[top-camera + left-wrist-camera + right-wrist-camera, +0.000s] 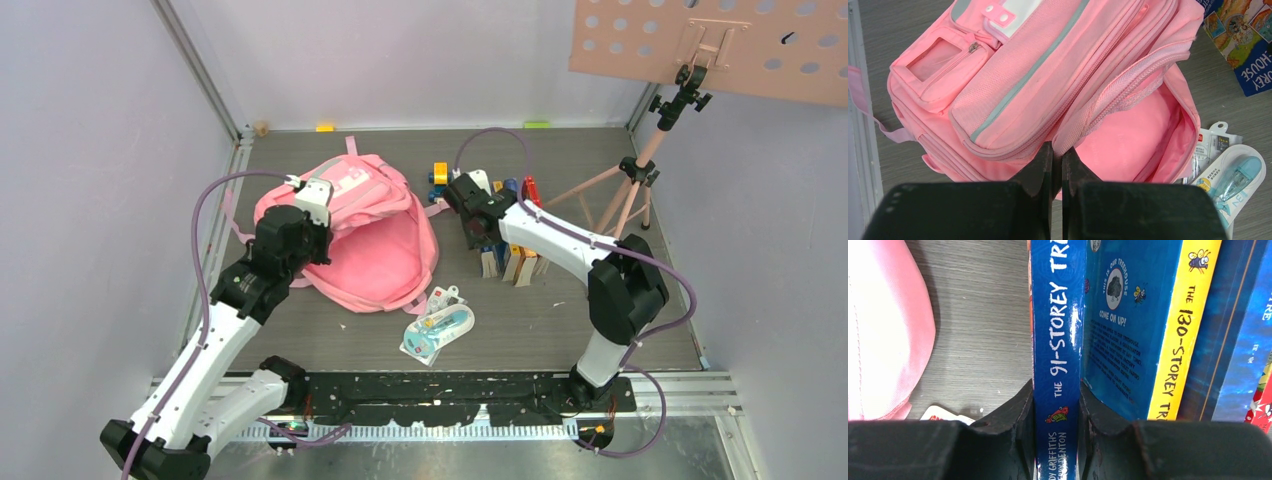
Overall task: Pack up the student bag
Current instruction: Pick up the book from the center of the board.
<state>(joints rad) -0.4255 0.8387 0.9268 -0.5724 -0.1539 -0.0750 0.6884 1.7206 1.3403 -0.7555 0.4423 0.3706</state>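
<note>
Tabletop (560, 310): I pinch the floppy bag (1048, 75) by its rim with left gripper (1058, 160); right gripper (1056, 405) clamps book (1058, 315), three o'clock.

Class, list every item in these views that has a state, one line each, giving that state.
bag: lying flat, main compartment unzipped and open.
left end effector: shut on the bag's opening edge.
right end effector: shut on the blue book.
blue book: standing in the row, gripped at its spine.
other books: standing, not gripped.
stationery packs: lying flat, outside the bag.
</note>
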